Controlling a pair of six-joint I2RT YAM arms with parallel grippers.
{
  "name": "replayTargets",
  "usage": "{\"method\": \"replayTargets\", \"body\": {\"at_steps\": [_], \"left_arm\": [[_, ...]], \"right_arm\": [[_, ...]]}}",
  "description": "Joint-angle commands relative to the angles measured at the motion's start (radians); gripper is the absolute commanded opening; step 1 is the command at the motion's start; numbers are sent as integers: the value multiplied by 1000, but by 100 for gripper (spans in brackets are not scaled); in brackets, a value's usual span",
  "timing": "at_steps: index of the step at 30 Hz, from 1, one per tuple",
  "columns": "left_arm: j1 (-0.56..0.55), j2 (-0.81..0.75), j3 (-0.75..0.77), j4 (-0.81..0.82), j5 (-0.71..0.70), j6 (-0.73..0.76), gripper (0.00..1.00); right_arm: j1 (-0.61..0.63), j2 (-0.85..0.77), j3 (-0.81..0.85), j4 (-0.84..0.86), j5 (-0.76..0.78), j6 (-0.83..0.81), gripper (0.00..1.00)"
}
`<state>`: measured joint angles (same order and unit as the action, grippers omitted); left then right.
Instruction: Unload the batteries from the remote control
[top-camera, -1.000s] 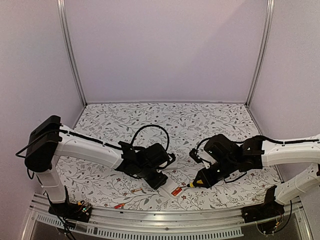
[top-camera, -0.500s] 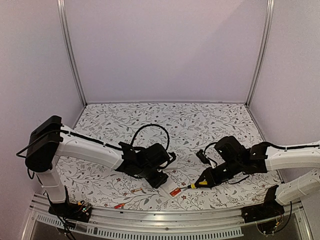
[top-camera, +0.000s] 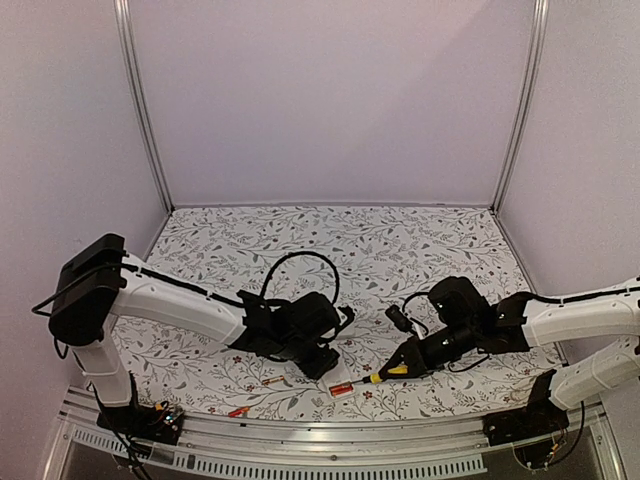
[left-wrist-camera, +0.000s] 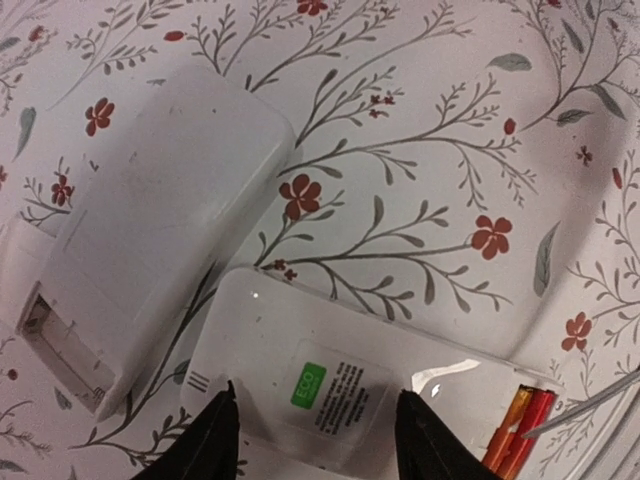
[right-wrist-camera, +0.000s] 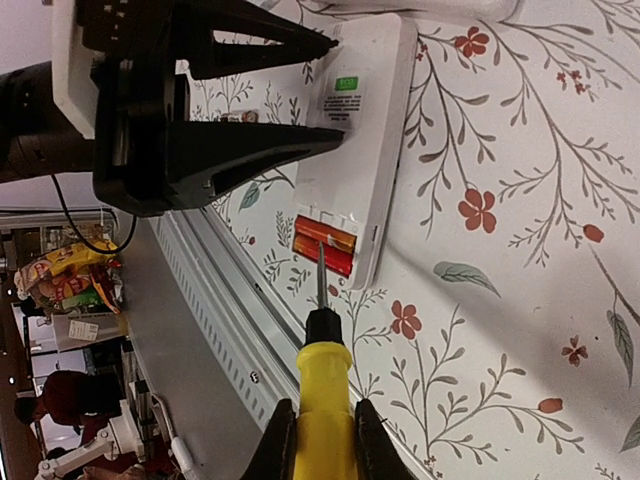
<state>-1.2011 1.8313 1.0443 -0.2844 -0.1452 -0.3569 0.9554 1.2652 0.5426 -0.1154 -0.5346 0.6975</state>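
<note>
- Remote control (right-wrist-camera: 365, 120) lies back-up on the counter (top-camera: 400, 240), close to the front rail (top-camera: 300, 440). Its compartment is open at the end nearest the right arm.
- Two batteries (right-wrist-camera: 325, 243) sit side by side in that compartment. Two more slim red-orange pieces, likely batteries, lie loose on the counter (top-camera: 272, 381), (top-camera: 238, 411).
- Right fingers (right-wrist-camera: 280, 445) are clenched on the yellow handle of the screwdriver (right-wrist-camera: 322, 395). The blade tip rests at the batteries' outer end.
- Left fingers (left-wrist-camera: 212, 445) are spread and closed around nothing. Their tips rest at the remote's near long edge as a brace; whether they press down I cannot tell.
- Step in hand, by my reading: lever a cell out. Keep the blade low, get it under the cell end, and lift gently while the left arm stops the remote sliding.
- A white cover-like piece (left-wrist-camera: 150, 230) lies just beside the remote, on the side away from the blade.
- The rail is close, so a popped cell could roll off the front; pry toward the middle of the counter, where there is more room.
</note>
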Motion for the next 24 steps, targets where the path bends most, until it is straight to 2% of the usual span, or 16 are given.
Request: {"method": "replayTargets", "body": {"at_steps": [1,5,9,14,18,24], "left_arm": [[-35,67,-83,-130,73,-45,52],[-38,60,-91,-125,66,-65,52],[-35,31,-82,-116,56,-70,56],[-13,-23,-78,-116,135,-91,58],[3,-126,-86,-139,204,-104,60],[105,-241,-66,-178,299,-32,74]], "right_arm": [[6,10,-16,71,-19,30,0],[5,4,5,17,12,24,0],[9,-10,48,-88,60,-52,0],[13,-45,85,-168,136,-61,0],[13,-98,81,-197,219,-35,0],[17,-122,79,-190,240,-17,0]]}}
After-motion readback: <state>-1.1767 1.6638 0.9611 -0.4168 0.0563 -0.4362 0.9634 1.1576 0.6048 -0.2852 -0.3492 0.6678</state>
